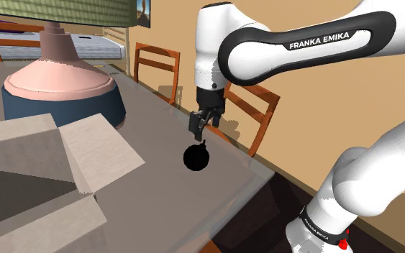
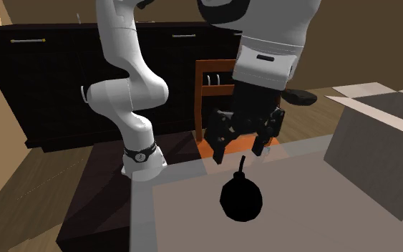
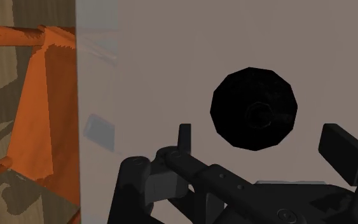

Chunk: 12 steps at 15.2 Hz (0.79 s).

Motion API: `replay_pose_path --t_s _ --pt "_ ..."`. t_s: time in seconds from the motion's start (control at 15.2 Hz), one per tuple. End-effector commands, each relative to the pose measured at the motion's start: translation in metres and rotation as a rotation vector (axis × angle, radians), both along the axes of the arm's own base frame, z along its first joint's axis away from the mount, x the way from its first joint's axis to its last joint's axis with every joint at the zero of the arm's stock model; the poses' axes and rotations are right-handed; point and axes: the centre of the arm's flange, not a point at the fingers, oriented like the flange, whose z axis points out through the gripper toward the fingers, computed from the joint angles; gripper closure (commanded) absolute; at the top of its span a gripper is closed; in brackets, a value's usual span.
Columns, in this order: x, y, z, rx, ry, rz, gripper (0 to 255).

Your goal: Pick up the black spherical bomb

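Shoulder view: we saw bomb [image 1: 196,158] sitting on table [image 1: 154,118], near its edge.
Second exterior view: gripper [image 2: 238,157] hung over table [image 2: 178,218], fingers spread, clasping nothing.
Wrist view: bomb [image 3: 254,109] lay on table [image 3: 158,63], untouched.

Tan walls [image 1: 323,108] close the room. Wooden chairs [image 1: 157,52] stand along the far edge of the grey surface [image 1: 157,194]. In the second exterior view, a long dark cabinet [image 2: 56,79] with drawer handles stands behind a brown floor [image 2: 35,193].
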Motion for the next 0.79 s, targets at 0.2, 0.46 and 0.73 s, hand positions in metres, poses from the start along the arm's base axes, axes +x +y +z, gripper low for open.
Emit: replay_pose_path --t_s 0.2,0.46,0.73 --pt "0.004 0.011 -0.028 -0.002 0.002 0.002 0" --pt "0.004 0.011 -0.047 -0.002 0.002 0.002 0" --pt "0.003 0.011 -0.047 -0.002 0.002 0.002 255"
